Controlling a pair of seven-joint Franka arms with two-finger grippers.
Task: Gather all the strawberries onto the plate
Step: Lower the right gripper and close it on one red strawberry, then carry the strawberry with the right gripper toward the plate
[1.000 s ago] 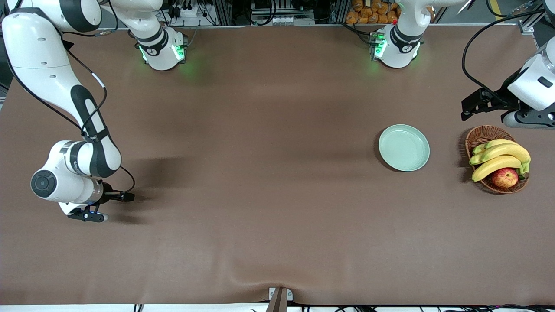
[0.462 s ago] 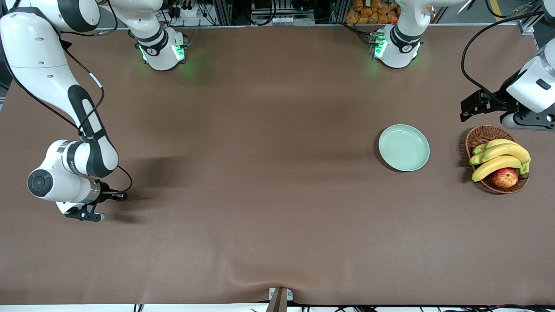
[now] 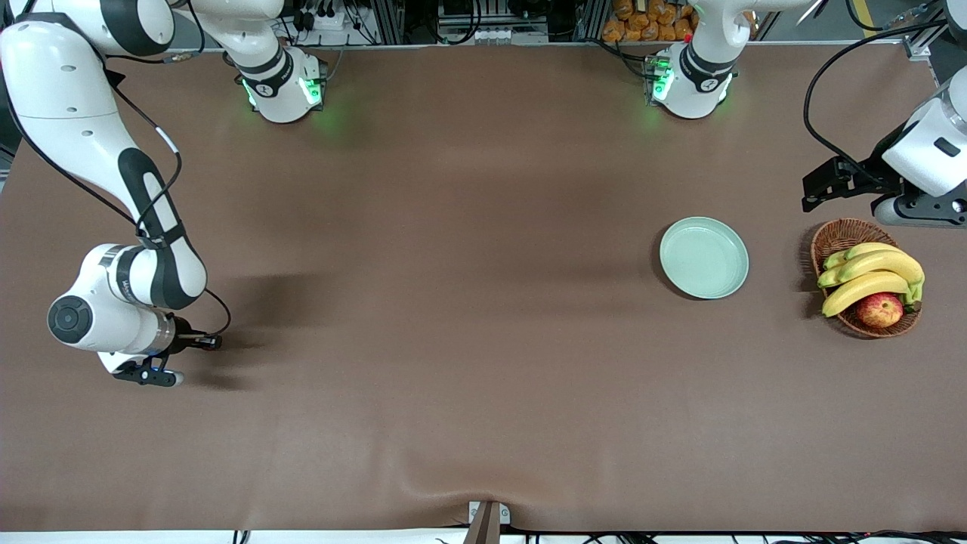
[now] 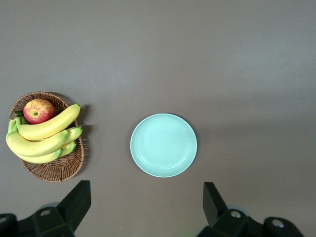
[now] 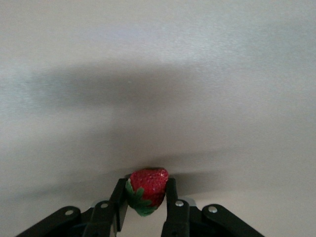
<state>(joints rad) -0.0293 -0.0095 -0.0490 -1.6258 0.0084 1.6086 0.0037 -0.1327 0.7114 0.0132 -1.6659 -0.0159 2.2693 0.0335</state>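
In the right wrist view one small red strawberry (image 5: 149,181) with a green leafy top sits between my right gripper's (image 5: 146,193) fingers, which are shut on it just above the brown table. In the front view the right gripper (image 3: 149,375) is low at the right arm's end of the table, and the hand hides the berry. The pale mint-green plate (image 3: 704,258) lies empty toward the left arm's end. My left gripper (image 3: 818,190) waits open above the table near the basket, and the plate (image 4: 163,145) shows between its spread fingers (image 4: 75,203).
A brown wicker basket (image 3: 837,237) with bananas (image 3: 869,276) and a red-yellow apple (image 3: 880,310) stands beside the plate at the left arm's end. The same basket (image 4: 52,171) shows in the left wrist view. A brown mat (image 3: 453,317) covers the table.
My right gripper has shifted slightly toward the right arm's end of the table and shut on the strawberry. The left hand has hardly moved.
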